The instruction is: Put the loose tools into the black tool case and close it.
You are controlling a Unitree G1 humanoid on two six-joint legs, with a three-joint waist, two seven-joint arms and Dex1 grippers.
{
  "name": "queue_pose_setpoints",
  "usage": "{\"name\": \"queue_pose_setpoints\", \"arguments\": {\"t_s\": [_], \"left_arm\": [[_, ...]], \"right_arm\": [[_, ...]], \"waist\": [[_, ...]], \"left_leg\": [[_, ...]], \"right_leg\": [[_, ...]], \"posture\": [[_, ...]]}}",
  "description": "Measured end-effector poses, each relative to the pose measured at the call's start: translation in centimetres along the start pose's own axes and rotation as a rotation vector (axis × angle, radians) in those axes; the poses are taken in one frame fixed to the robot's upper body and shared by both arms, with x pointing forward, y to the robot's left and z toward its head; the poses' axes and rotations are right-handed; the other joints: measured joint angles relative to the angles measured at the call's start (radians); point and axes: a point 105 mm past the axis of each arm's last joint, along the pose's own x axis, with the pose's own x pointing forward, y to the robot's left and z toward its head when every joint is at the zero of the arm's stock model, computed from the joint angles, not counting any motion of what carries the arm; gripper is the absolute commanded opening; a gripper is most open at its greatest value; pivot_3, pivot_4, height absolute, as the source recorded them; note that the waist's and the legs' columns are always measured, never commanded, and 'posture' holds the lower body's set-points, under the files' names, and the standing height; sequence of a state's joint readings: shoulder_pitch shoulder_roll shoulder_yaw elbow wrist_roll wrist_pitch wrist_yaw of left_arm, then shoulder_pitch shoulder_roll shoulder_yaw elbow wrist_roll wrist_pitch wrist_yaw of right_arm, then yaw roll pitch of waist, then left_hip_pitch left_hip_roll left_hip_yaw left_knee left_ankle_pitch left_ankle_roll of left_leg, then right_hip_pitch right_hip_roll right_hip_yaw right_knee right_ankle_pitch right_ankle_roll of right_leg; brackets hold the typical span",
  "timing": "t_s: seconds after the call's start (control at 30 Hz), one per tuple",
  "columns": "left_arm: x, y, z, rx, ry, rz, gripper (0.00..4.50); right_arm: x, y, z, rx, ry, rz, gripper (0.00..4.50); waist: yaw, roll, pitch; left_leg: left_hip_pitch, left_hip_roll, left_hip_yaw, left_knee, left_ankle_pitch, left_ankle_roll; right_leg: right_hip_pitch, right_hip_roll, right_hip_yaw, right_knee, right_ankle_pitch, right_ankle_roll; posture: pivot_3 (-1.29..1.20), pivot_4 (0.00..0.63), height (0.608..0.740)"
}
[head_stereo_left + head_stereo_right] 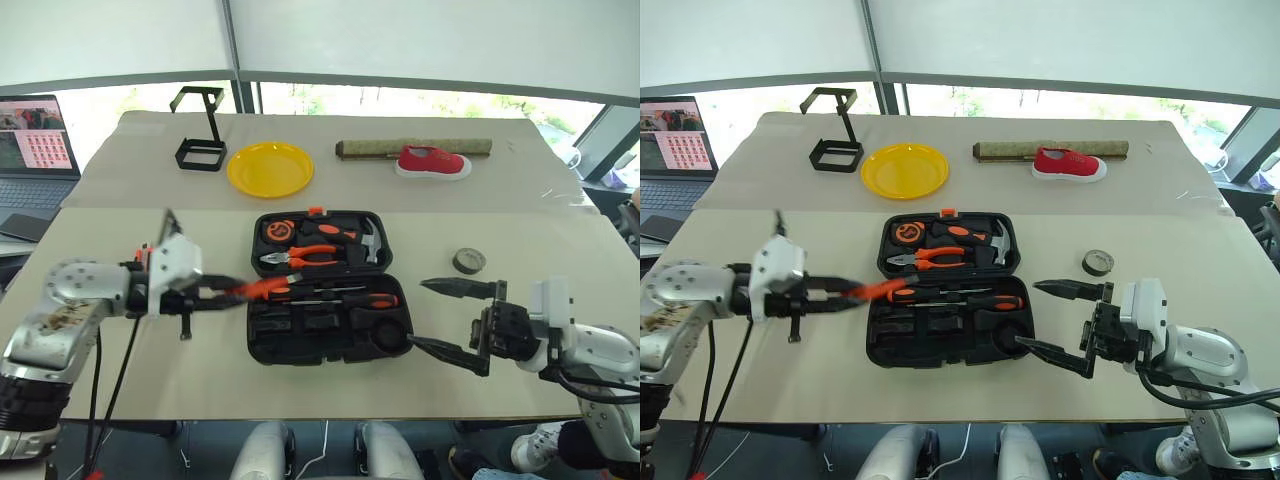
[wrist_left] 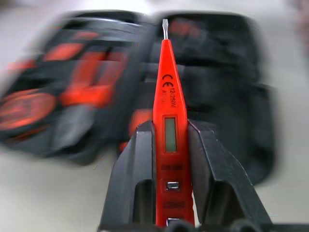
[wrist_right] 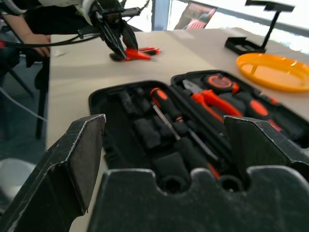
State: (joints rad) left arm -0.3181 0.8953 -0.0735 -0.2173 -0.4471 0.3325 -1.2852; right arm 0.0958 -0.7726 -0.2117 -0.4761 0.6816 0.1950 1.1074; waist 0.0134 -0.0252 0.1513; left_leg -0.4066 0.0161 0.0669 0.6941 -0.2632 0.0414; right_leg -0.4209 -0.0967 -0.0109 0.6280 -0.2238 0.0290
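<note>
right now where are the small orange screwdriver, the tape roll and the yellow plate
small orange screwdriver (image 2: 169,130), left wrist view, on its body between the left gripper's fingers
tape roll (image 1: 468,262), left eye view, on its top face
yellow plate (image 1: 270,168), left eye view, on its centre

The small all-orange screwdriver (image 2: 169,130) carries a "CE" mark moulded into its body, with "12-250V" printed just beneath it. Toward the handle, at 6 o'clock from those marks, sits a small grey display window, blank. Lettering below it is too blurred to read.
</note>
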Motion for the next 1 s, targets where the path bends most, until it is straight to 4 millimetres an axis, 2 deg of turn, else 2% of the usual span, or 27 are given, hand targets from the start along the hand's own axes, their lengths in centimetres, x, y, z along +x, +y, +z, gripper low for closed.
{"name": "queue_pose_setpoints", "arguments": {"t_s": [0.07, 0.27, 0.47, 0.77, 1.0], "left_arm": [[1.3, 0.0, 0.2, 0.01, 0.01, -0.022, 0.47], [4.0, 0.0, -1.5, 0.006, 0.148, -0.026, 0.47], [4.1, 0.7, -2.2, 0.018, 0.241, -0.003, 0.47], [4.0, 0.9, -2.0, 0.065, 0.352, -0.014, 0.47], [4.9, 0.8, -2.0, 0.032, 0.38, -0.017, 0.47]], "right_arm": [[0.3, 0.2, 0.4, -0.013, -0.002, 0.01, 4.5], [0.9, 0.4, 0.9, -0.021, -0.006, 0.0, 4.5], [1.0, 0.2, 0.8, -0.021, -0.011, -0.022, 4.5], [1.1, 0.3, 0.6, -0.026, -0.008, -0.02, 4.5], [1.5, 0.6, 0.3, -0.008, -0.02, -0.01, 4.5]], "waist": [[0.0, -0.001, 0.0], [-0.002, -0.001, 0.001], [-0.001, -0.001, 0.001], [-0.003, -0.001, 0.0], [0.001, -0.001, 0.0]], "left_leg": [[0.0, 0.0, 0.0, 0.001, 0.0, 0.0], [0.0, 0.0, 0.0, 0.0, 0.0, 0.0], [0.0, 0.0, 0.0, 0.001, 0.0, 0.0], [0.001, 0.0, 0.0, 0.001, 0.0, 0.0], [0.002, 0.0, -0.001, 0.001, 0.0, 0.0]], "right_leg": [[0.001, 0.002, 0.0, 0.0, 0.0, 0.0], [0.0, 0.004, 0.001, 0.0, 0.0, 0.001], [0.0, 0.003, 0.001, 0.0, 0.0, 0.001], [0.0, 0.004, 0.002, 0.001, 0.0, 0.001], [0.002, 0.004, 0.002, 0.001, -0.001, 0.002]], "posture": [[0.0, 0.15, 0.74], [0.0, 0.15, 0.74], [0.0, 0.15, 0.74], [0.0, 0.15, 0.74], [0.0, 0.15, 0.74]]}}
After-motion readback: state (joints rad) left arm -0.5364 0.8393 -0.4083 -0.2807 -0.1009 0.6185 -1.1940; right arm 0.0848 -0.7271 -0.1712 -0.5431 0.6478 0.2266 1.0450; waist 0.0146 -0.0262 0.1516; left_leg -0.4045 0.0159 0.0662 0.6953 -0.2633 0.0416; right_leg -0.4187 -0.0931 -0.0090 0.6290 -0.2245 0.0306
